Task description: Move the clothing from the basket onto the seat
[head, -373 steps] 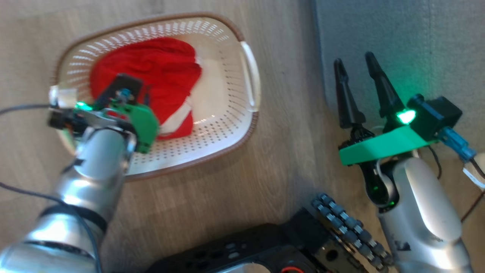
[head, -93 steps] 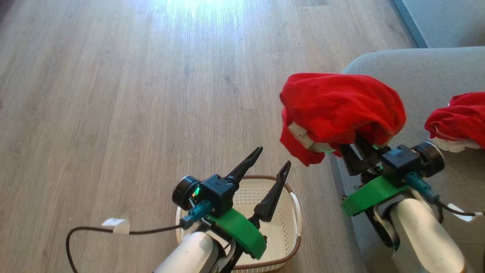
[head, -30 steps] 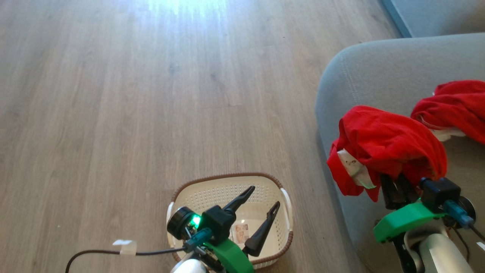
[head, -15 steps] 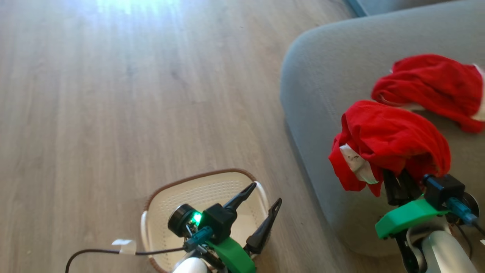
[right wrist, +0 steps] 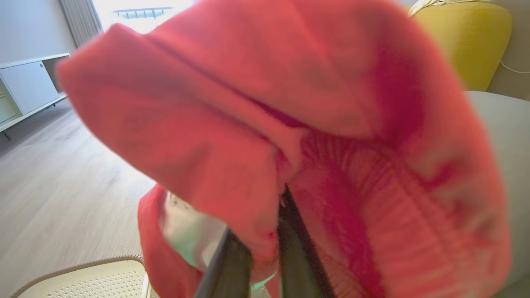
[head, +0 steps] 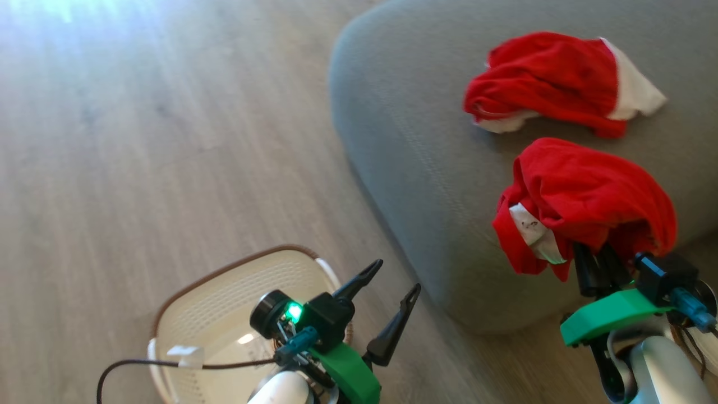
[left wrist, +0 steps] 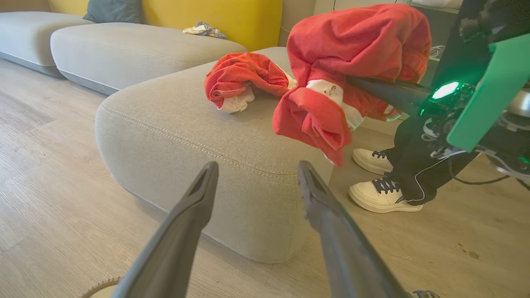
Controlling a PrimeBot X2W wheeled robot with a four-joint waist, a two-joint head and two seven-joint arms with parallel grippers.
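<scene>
Beside the robot, on the pale wood-grain plank floor (head: pixel 140 140), stood the basket (head: pixel 213 306). It was cream moulded plastic, pierced with fine rows of holes and bound at the top by a brown braided rim.

Just beyond it stood the seat (head: pixel 415 146), a large block of grey woven upholstery. It had rounded corners, and a line of pale stitching ran below its top edge.

The clothing was in two places:

1. The loose garment (head: pixel 549 78) lay crumpled on top of the seat. It was soft bright-red fabric with a white panel at one end and white trim along the lower fold.
2. The held garment (head: pixel 589 191) was draped in thick folds over the right claw (head: pixel 595 268). It hung above the near edge of the seat, close to the loose garment but apart from it. A white tag on its lower fold carried small dark marks, too small to read.

The right claw was closed. Its two dark fingers were pressed nearly together, with red fabric pinched between them.

The left claw (head: pixel 397 275) was spread wide and empty. Its fingers were long, matte and tapered, and it was poised between the basket and the seat.

A thin dark cable with a white tape flag (head: pixel 185 354) trailed from the left arm.

Past the seat a person stood in white lace-up sneakers (left wrist: pixel 383 194) and dark trousers.
</scene>
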